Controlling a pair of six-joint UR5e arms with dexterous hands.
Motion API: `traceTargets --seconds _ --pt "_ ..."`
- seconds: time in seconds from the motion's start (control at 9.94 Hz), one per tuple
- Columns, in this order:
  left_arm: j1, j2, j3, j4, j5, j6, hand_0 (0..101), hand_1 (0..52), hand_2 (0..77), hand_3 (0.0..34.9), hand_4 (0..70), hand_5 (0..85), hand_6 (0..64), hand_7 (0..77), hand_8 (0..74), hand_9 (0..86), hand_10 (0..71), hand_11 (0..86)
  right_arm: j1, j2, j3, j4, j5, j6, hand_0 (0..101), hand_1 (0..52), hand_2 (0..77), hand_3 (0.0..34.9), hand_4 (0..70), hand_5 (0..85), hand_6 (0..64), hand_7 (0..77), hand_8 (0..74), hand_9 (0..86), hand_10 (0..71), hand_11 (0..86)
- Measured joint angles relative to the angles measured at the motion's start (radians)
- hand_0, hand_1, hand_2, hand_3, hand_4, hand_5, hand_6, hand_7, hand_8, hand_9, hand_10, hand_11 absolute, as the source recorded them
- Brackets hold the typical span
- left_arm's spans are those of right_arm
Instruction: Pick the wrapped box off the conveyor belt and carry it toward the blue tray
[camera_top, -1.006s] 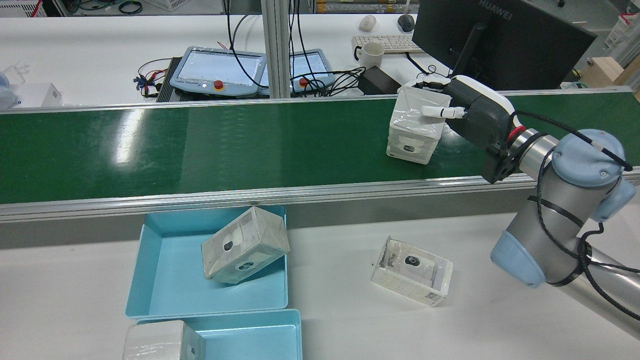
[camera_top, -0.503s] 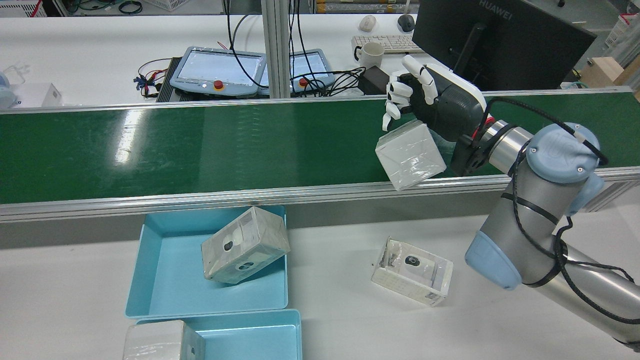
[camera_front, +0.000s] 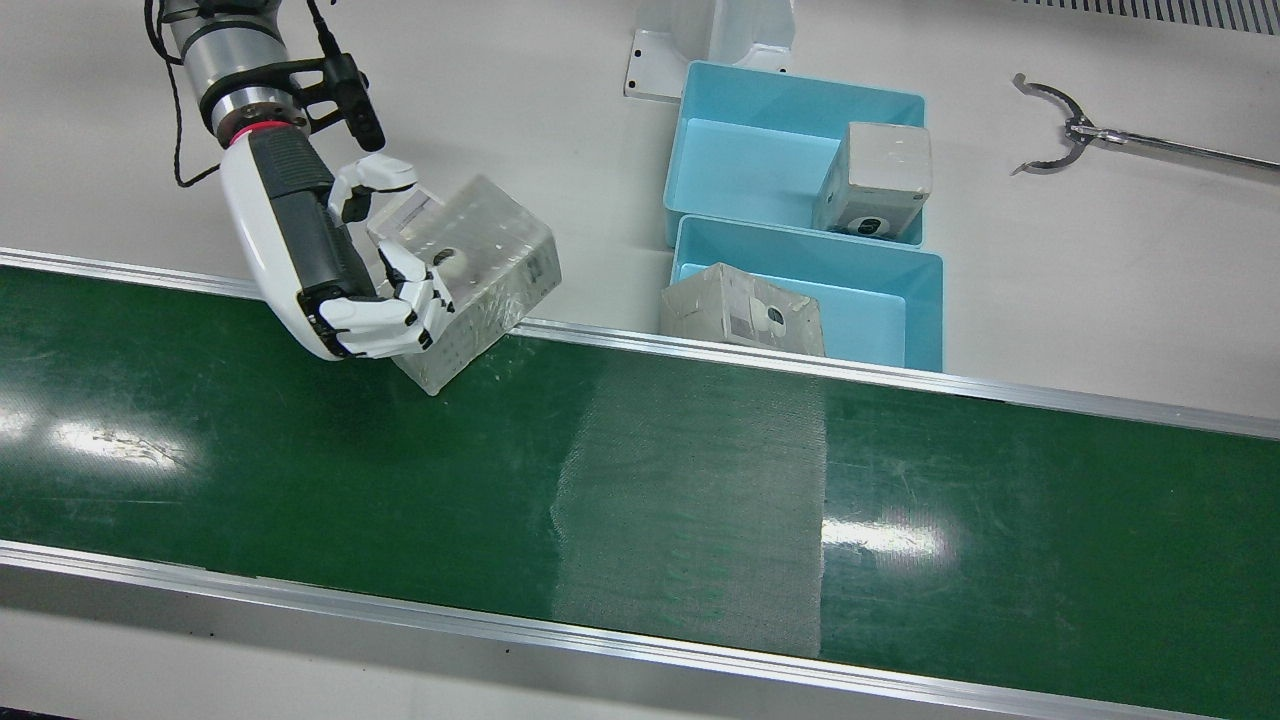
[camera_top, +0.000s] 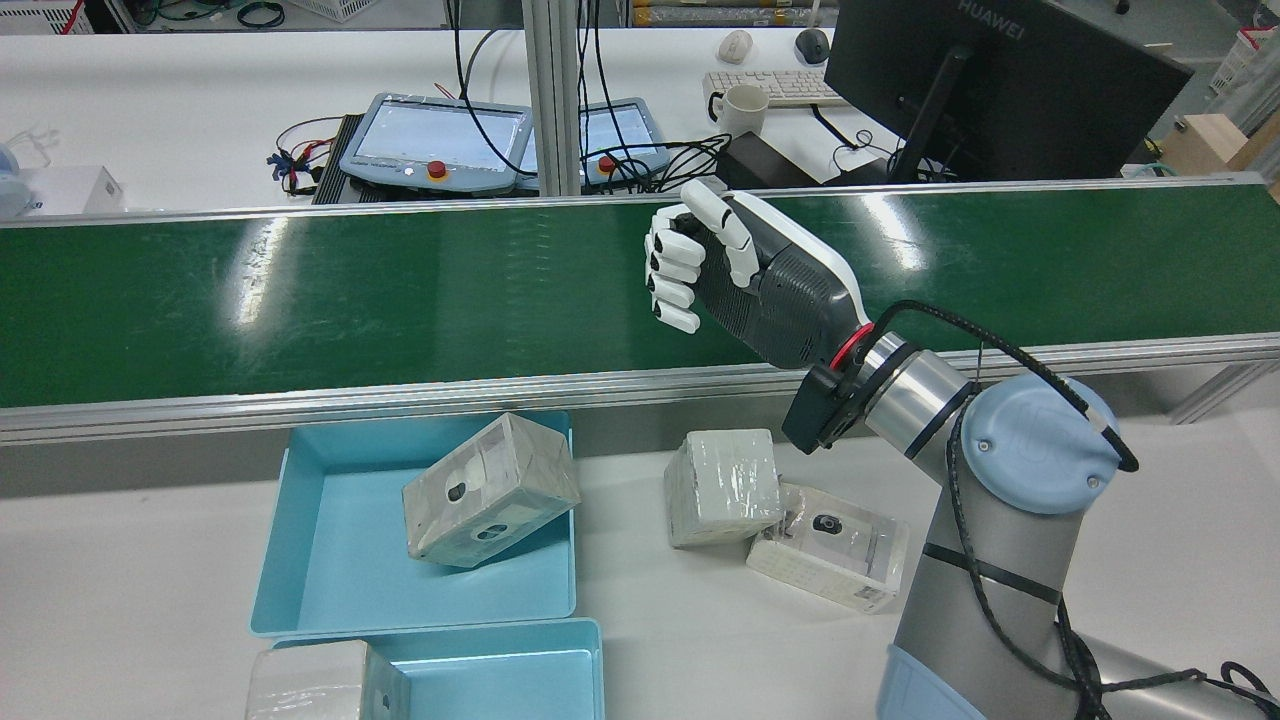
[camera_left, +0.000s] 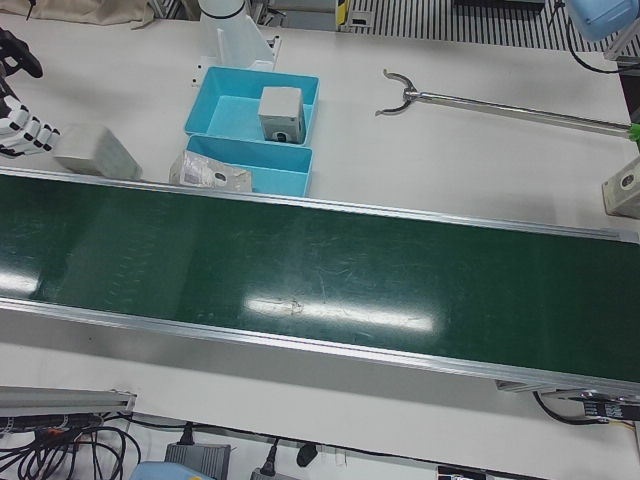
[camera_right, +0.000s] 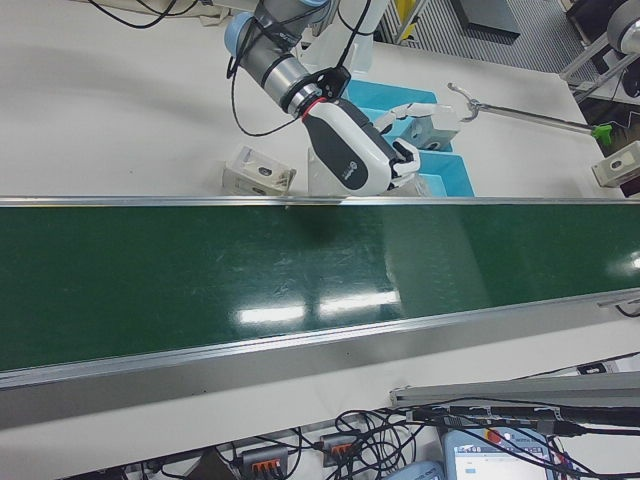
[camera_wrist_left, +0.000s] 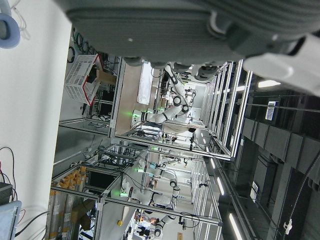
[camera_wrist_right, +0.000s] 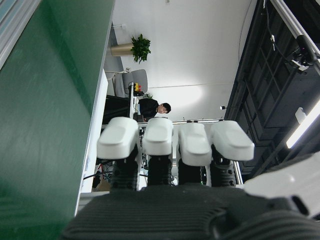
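Note:
The wrapped box (camera_top: 722, 487) stands on the white table just below the conveyor belt (camera_top: 400, 290), touching a second wrapped box (camera_top: 825, 548). My right hand (camera_top: 745, 280) hovers over the belt's near half with its fingers curled shut and nothing in it. Looking down from the front, the box (camera_front: 470, 265) is blurred beside the right hand (camera_front: 320, 260), at the belt's rail. The right hand view shows curled fingertips (camera_wrist_right: 175, 142). The blue tray (camera_top: 330, 540) lies left of the box. The left hand (camera_wrist_left: 175, 25) palm shows, in its own view.
The blue tray holds a tilted wrapped box (camera_top: 490, 490). A second blue tray (camera_top: 500, 670) in front of it holds another box (camera_top: 325, 685). A long grabber tool (camera_front: 1060, 120) lies on the table beyond the trays. Monitor, keyboard and pendants stand behind the belt.
The right hand lifted the wrapped box off the belt and swung it toward the near rail. The box now sits on the table, and the hand has moved left, shut and without it.

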Motion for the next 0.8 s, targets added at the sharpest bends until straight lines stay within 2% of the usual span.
traceTargets --seconds 0.1,0.2,0.3,0.4,0.5,0.6,0.7,0.8 --pt "0.000 0.000 0.000 0.000 0.000 0.000 0 0.0 0.5 0.0 0.0 0.5 0.0 0.5 0.5 0.5 0.0 0.0 -0.026 0.000 0.032 0.000 0.030 -0.002 18 2.2 25.6 0.0 60.0 70.4 63.3 69.8 70.4 69.3 70.4 70.4" --pt "0.000 0.000 0.000 0.000 0.000 0.000 0 0.0 1.1 0.0 0.0 0.5 0.0 0.5 0.5 0.0 0.5 0.0 -0.025 -0.003 0.059 0.000 0.044 -0.006 18 2.2 25.6 0.0 60.0 70.4 63.3 69.8 70.4 69.3 70.4 70.4" --pt "0.000 0.000 0.000 0.000 0.000 0.000 0 0.0 1.1 0.0 0.0 0.5 0.0 0.5 0.5 0.0 0.0 0.0 0.004 -0.012 0.077 -0.001 0.041 -0.014 29 1.6 24.0 0.0 50.2 69.8 63.3 69.8 65.4 69.8 63.8 63.8" --pt "0.000 0.000 0.000 0.000 0.000 0.000 0 0.0 1.1 0.0 0.0 0.5 0.0 0.5 0.5 0.0 0.0 0.0 0.052 -0.032 0.083 -0.015 0.014 -0.021 29 1.6 24.0 0.0 50.2 69.8 63.3 69.8 65.4 69.8 63.8 63.8" --pt "0.000 0.000 0.000 0.000 0.000 0.000 0 0.0 0.5 0.0 0.0 0.5 0.0 0.5 0.0 0.5 0.0 0.0 0.110 -0.051 0.078 -0.057 -0.032 -0.026 41 1.6 11.4 5.0 27.8 63.3 63.3 69.8 50.7 57.3 47.5 45.3" --pt "0.000 0.000 0.000 0.000 0.000 0.000 0 0.0 0.5 0.0 0.0 0.5 0.0 0.5 0.0 0.5 0.0 0.0 0.179 -0.064 0.065 -0.113 -0.085 -0.028 41 1.6 11.4 5.0 27.8 63.3 63.3 69.8 50.7 57.3 47.5 45.3" --pt "0.000 0.000 0.000 0.000 0.000 0.000 0 0.0 1.1 0.0 0.0 0.5 0.0 0.5 0.0 0.5 0.0 0.0 0.246 -0.072 0.047 -0.154 -0.135 -0.029 29 1.6 2.2 11.8 5.4 45.8 61.1 62.7 32.7 39.3 27.8 26.7" --pt "0.000 0.000 0.000 0.000 0.000 0.000 0 0.0 1.1 0.0 0.0 0.5 0.0 0.5 0.0 0.5 0.0 0.0 0.310 -0.082 0.030 -0.178 -0.177 -0.029 29 1.6 2.2 11.8 5.4 45.8 61.1 62.7 32.7 39.3 27.8 26.7"
